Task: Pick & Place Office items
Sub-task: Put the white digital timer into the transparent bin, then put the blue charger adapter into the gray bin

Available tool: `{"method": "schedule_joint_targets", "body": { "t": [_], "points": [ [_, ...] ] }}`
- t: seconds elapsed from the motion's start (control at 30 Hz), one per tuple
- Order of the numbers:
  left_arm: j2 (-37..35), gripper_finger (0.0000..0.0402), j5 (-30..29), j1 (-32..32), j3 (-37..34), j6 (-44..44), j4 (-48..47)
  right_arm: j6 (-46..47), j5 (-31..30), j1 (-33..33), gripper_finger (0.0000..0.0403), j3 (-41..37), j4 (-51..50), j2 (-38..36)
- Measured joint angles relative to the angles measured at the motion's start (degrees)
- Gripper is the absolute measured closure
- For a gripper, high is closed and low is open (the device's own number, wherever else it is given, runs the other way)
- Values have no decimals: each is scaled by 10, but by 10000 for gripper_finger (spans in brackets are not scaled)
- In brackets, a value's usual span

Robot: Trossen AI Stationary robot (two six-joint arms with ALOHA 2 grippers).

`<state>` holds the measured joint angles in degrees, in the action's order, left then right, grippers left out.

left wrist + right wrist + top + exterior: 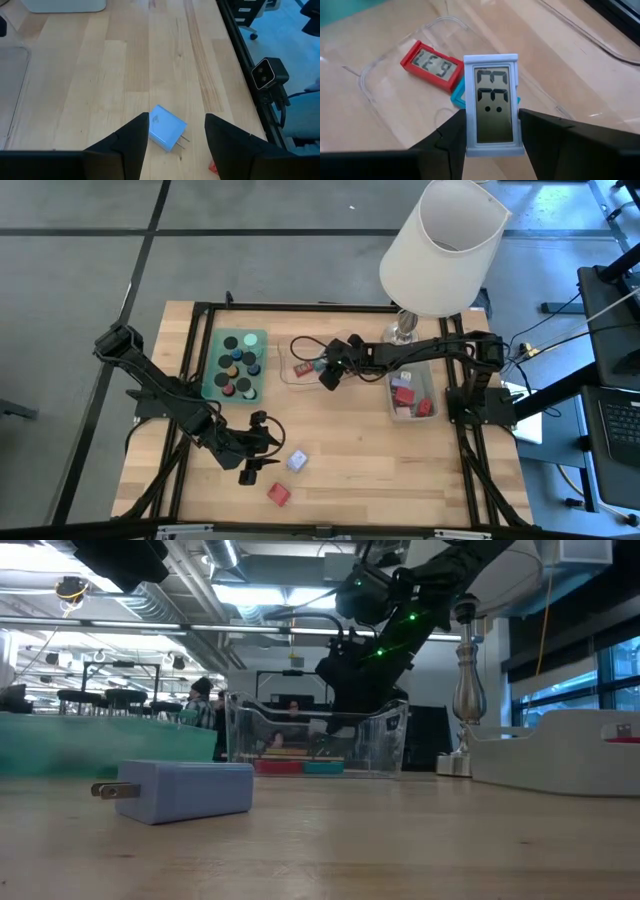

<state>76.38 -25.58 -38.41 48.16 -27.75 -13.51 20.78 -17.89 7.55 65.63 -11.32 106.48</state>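
- right gripper clamped on a pale blue LCD clock, held above the clear tray; in the high view that is about 12 o'clock of table centre
- red LCD clock and a teal one lie inside the clear tray, teal partly hidden behind the held clock
- left gripper raised over the front of the table, about 7 o'clock of centre, fingers apart with nothing between them
- pale blue plug adapter on the wood just ahead of the left fingers, prongs pointing sideways, not touching them
- red block on the table at 6 o'clock of the adapter, near it
- green tray at 10 o'clock holds short coloured cylinders with mostly black tops
- grey tray at 3 o'clock holds red blocks
- lamp at the back, 1 o'clock
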Motion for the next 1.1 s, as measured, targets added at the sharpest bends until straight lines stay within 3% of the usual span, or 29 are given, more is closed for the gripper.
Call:
{"method": "schedule_joint_targets", "body": {
  "t": [0.5,0.9,1.1],
  "points": [
    [0,210,0,0,0,0,0,-8,7,0,222,0,2,0],
    [0,210,-16,0,0,0,2,-8,7,0,148,0,2,1],
    [0,211,-54,0,0,0,17,-25,-10,-9,124,-2,-1,-43]
  ]
}}
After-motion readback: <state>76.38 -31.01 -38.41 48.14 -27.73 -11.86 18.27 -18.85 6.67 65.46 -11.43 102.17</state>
